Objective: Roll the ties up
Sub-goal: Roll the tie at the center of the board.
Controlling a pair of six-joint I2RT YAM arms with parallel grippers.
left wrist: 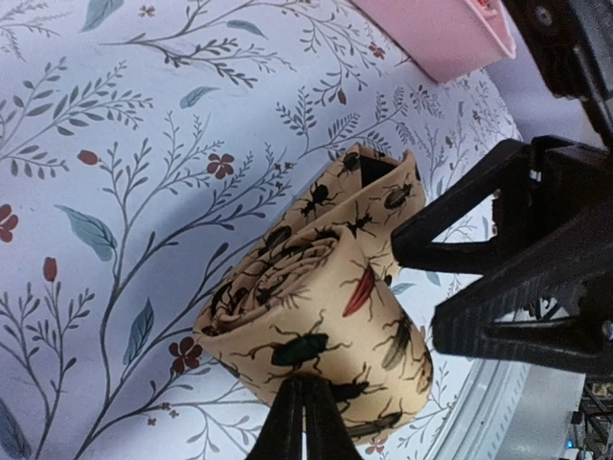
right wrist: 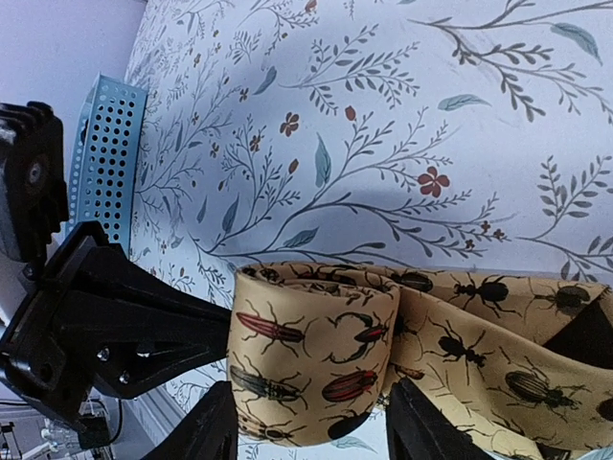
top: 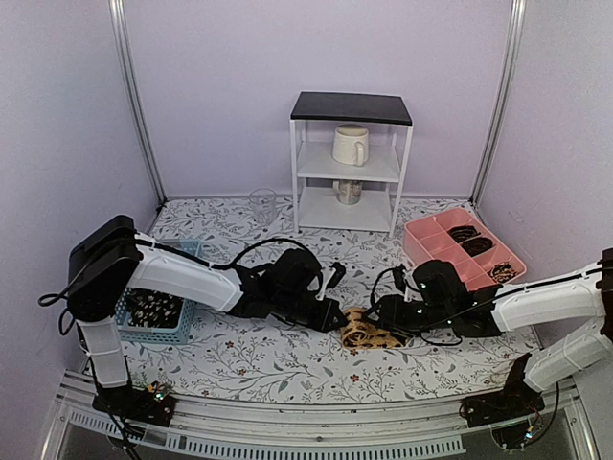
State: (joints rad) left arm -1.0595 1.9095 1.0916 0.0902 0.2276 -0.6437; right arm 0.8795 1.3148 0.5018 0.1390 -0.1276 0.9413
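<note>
A tan tie (top: 367,333) printed with beetles lies rolled into a coil (left wrist: 316,316) in the middle of the table, its loose tail (right wrist: 517,326) running off to the right. My left gripper (left wrist: 305,407) is shut, its tips pressed against the coil's outer wrap. My right gripper (right wrist: 311,426) is open, with one finger on each side of the coil (right wrist: 311,355). Dark speckled ties (top: 153,307) lie in the blue basket (top: 187,331). Rolled dark ties (top: 476,246) sit in the pink tray (top: 421,251).
A white shelf unit (top: 350,163) with a mug and a jar stands at the back. A clear glass (top: 262,204) stands left of it. The two arms meet closely over the tie, wrist to wrist. The pink tray (left wrist: 441,38) is just beyond the coil.
</note>
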